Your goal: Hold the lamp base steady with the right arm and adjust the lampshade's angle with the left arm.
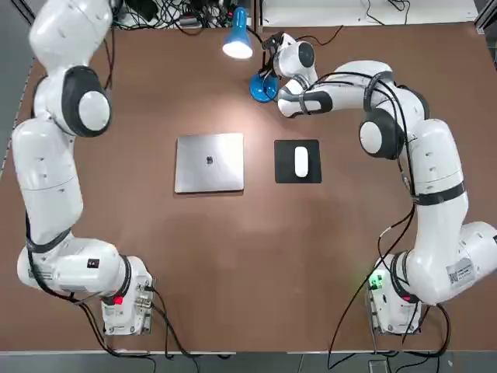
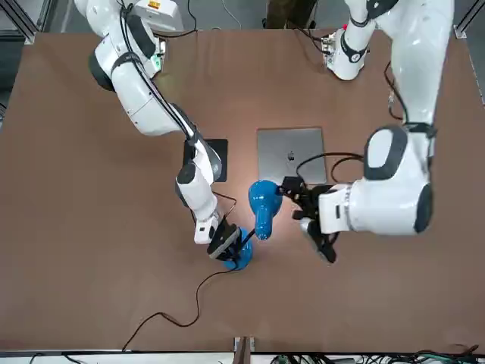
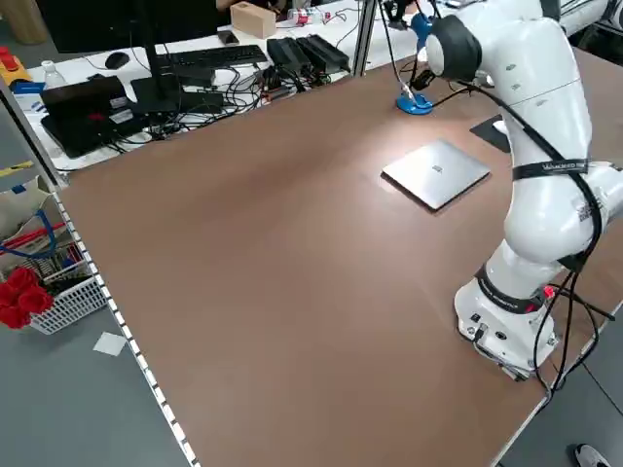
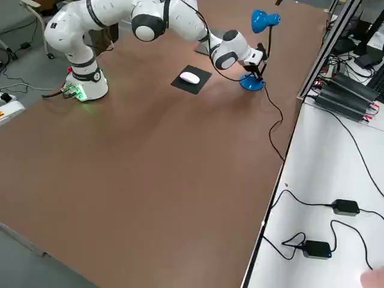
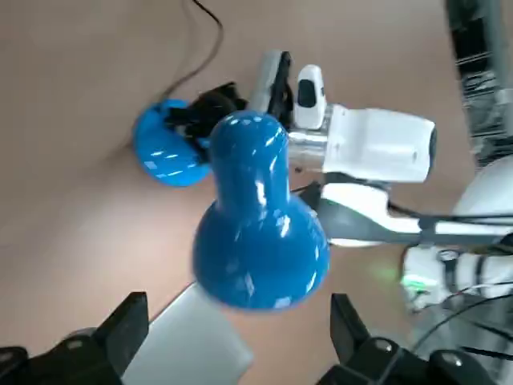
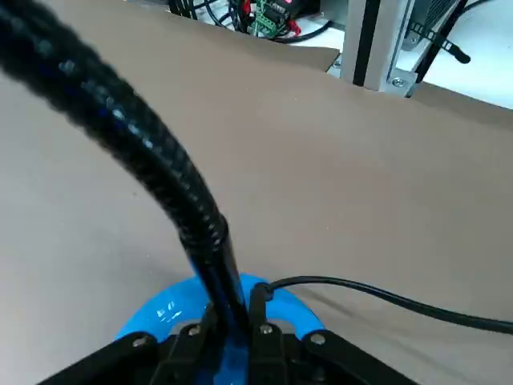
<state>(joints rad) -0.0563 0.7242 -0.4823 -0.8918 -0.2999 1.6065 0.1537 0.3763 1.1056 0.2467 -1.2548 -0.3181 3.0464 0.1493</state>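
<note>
The lamp base point(image 1: 262, 87) is a glossy blue disc at the far middle of the table, with a black gooseneck stem point(image 6: 152, 184) rising from it. My right gripper point(image 1: 272, 75) is shut on the foot of that stem, right at the base point(image 6: 172, 313). The blue lampshade point(image 2: 263, 201) hangs above the table with its lit mouth point(image 1: 238, 49) facing down. In the left wrist view the lampshade point(image 5: 256, 241) lies between the spread fingers of my left gripper point(image 5: 236, 309), which is open and not touching it. In the front view the left gripper point(image 2: 297, 203) is right beside the shade.
A closed silver laptop point(image 1: 209, 162) lies mid-table, beside a black mousepad point(image 1: 283, 148) with a white mouse point(image 1: 300, 161). The lamp's black cord point(image 2: 174, 311) trails off the far edge. A bench with cables and power bricks point(image 4: 336, 96) runs beyond that edge.
</note>
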